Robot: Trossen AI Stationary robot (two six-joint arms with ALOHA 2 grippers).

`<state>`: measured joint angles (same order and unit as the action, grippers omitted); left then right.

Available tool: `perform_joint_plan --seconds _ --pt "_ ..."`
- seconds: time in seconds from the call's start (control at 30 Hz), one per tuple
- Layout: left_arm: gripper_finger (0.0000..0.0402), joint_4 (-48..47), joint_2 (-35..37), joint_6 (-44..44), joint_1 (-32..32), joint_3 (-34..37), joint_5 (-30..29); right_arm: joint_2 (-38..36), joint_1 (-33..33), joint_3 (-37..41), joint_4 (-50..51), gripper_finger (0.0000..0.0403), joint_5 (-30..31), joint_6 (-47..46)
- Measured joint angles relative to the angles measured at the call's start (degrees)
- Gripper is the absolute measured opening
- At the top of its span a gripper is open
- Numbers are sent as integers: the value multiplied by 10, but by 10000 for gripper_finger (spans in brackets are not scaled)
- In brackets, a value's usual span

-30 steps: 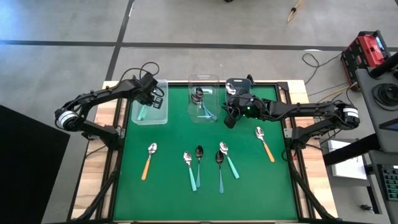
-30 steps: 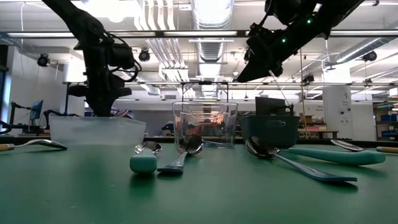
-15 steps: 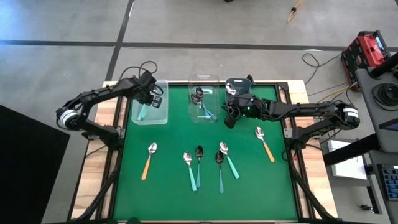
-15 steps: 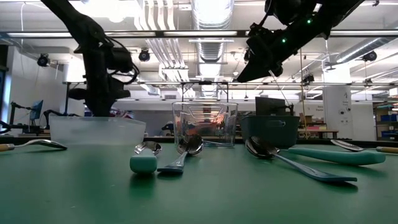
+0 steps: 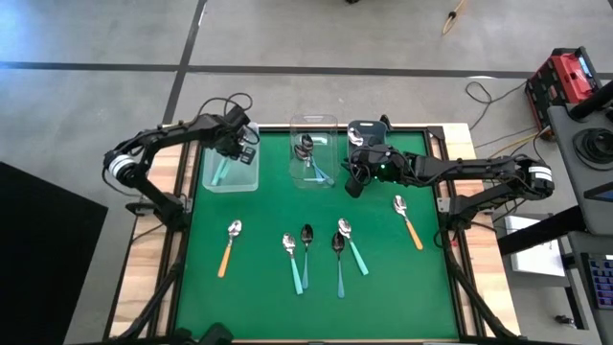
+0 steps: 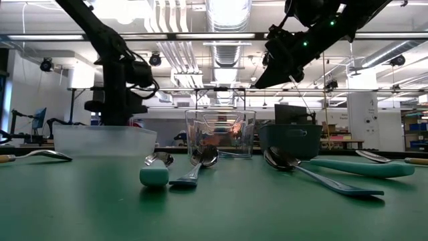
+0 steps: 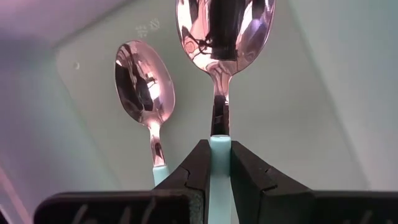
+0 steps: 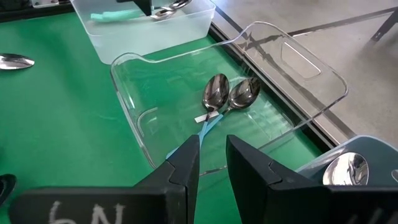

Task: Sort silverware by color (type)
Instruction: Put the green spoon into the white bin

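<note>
A: From above, where is the left tool (image 5: 244, 144)?
B: Over the frosted bin (image 5: 230, 171) at the bench's (image 5: 259, 287) far left; six spoons (image 5: 306, 253) lie loose on the green mat.

A: And at bench level?
B: The right tool (image 6: 267, 70) hangs above the dark bin (image 6: 220, 132).

A: The left wrist camera?
B: Its fingers (image 7: 193, 177) are clamped on a mint-handled spoon (image 7: 222, 37), just beside a second spoon (image 7: 143, 84) lying in the bin.

A: The right wrist camera?
B: Fingers (image 8: 183, 165) slightly apart, holding nothing, facing two teal-handled spoons (image 8: 219, 99) in the clear bin.
</note>
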<state>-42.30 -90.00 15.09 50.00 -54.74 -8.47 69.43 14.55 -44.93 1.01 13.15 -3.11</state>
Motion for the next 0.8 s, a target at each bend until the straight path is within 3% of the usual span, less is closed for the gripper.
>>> perform_joint_plan --seconds 0.8 --pt "23 -3 -39 -5 7 0 0 0 0 1 0 70 0 -3"
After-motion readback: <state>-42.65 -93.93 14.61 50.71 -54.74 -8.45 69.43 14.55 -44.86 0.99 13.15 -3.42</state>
